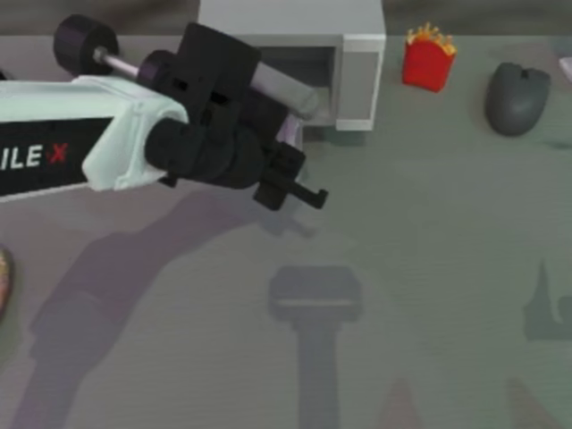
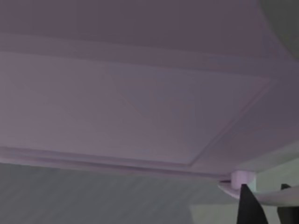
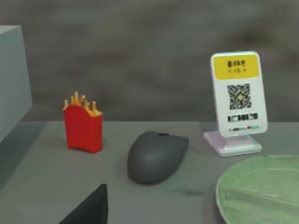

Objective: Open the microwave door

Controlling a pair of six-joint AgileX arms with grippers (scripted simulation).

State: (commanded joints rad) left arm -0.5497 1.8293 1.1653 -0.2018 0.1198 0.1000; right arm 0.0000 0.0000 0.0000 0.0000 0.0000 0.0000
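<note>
1. Illumination is dim and even in all three views, with no glare and no bright highlights.
2. In the top view, soft-edged arm shadows fall on the desk below and left of the left arm; a further T-shaped shadow lies at centre.
3. In the left wrist view, the microwave door fills the frame as a flat, muted, low-contrast surface.
4. In the right wrist view, the background is blurred; the computer mouse casts a faint contact shadow.
</note>
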